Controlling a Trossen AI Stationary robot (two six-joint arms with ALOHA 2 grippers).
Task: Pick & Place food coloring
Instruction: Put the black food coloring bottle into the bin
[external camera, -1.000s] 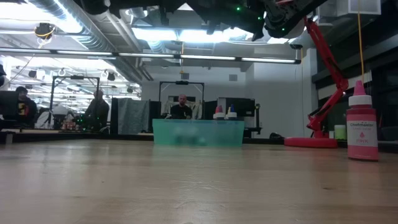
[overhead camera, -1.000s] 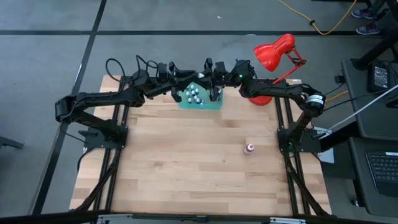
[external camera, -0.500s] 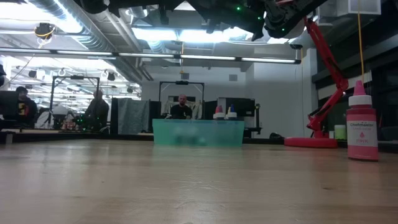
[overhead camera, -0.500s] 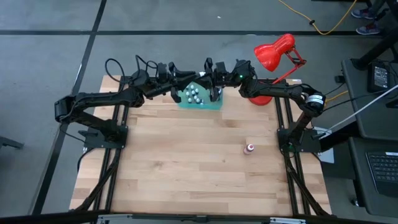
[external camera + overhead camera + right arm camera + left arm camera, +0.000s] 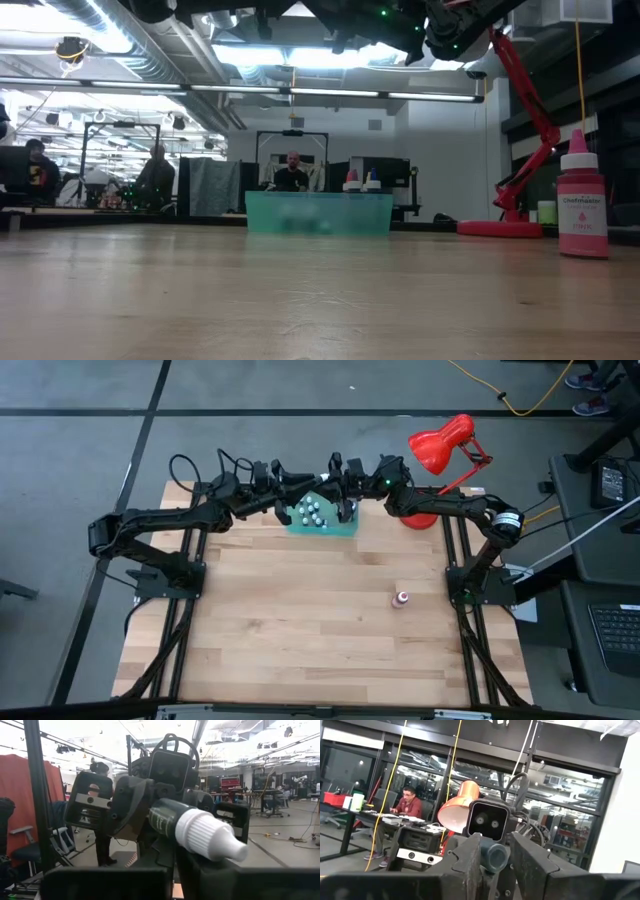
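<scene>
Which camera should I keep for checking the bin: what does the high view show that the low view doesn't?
Only the high view: the left arm and right arm meeting over the teal bin, and the pale-capped bottles inside it. Only the low view: people in the room behind, and the printed label on the pink bottle. Both: the bin, that lone pink bottle and the red lamp.

Left gripper (image 5: 495,862) fingers flank a bottle (image 5: 492,856); lamp (image 5: 457,810) behind, a person (image 5: 406,807) sits beyond.
</scene>
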